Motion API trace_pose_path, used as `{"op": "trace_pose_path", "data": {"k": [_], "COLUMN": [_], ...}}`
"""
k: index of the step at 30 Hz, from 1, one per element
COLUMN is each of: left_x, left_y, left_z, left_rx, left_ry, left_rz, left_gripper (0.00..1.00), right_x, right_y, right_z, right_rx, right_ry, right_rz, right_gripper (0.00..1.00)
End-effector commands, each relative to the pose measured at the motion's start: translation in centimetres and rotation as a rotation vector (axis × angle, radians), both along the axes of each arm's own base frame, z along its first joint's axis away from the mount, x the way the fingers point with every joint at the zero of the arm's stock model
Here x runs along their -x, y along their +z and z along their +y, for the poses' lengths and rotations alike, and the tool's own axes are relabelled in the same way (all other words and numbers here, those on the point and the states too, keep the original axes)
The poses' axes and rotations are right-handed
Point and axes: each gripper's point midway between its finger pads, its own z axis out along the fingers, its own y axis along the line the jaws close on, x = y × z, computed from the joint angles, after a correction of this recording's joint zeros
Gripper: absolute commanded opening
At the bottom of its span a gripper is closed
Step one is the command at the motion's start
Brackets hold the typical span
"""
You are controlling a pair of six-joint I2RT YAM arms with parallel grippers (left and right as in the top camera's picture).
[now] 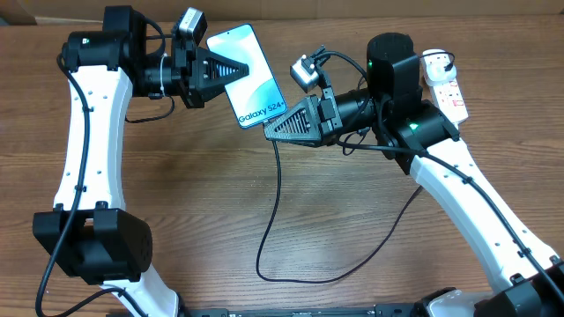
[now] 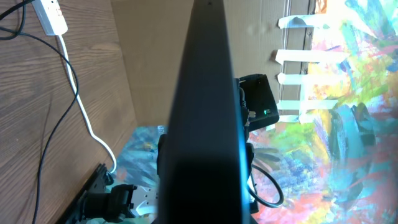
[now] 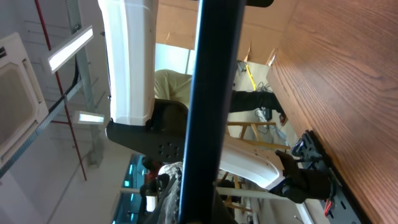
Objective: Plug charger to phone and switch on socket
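Over the table [image 1: 176, 202], the left gripper [image 1: 220, 70] pinches the phone [image 1: 256, 75] aloft. The right gripper [image 1: 270, 133], pressed shut on the charger [image 1: 278, 189] tip, meets its lower end — plugging seems underway. Next comes fine alignment, then the socket [image 1: 448, 88] switch.

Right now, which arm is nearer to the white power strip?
Right. The right arm has its black joint directly beside the power strip; the left arm is far off on the other side, beyond the phone.

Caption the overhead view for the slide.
Left end effector grips the phone; right end effector holds the charger at its lower end; socket behind.
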Motion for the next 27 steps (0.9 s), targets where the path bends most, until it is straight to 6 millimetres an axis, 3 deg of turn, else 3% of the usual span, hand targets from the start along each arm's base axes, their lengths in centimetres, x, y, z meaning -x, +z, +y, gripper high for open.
{"op": "trace_pose_path", "data": {"k": [1, 7, 27], "left_x": [0.6, 0.9, 1.4], "left_y": [0.9, 0.5, -0.4], "left_z": [-0.6, -1.3, -2.4], "left_rx": [0.015, -0.011, -0.061], "left_ry": [-0.020, -0.036, -0.063], "left_rz": [-0.062, -0.073, -0.103], "left_gripper": [0.04, 0.04, 0.04], "right_x": [-2.1, -2.3, -2.5], "right_y": [-0.6, 0.1, -0.3], "right_z": [0.3, 0.3, 0.4], "right_rx": [0.022, 0.004, 0.017], "right_ry": [-0.087, -0.090, -0.090], "right_rz": [-0.002, -0.006, 0.044], "right_gripper": [0.04, 0.04, 0.04]}}
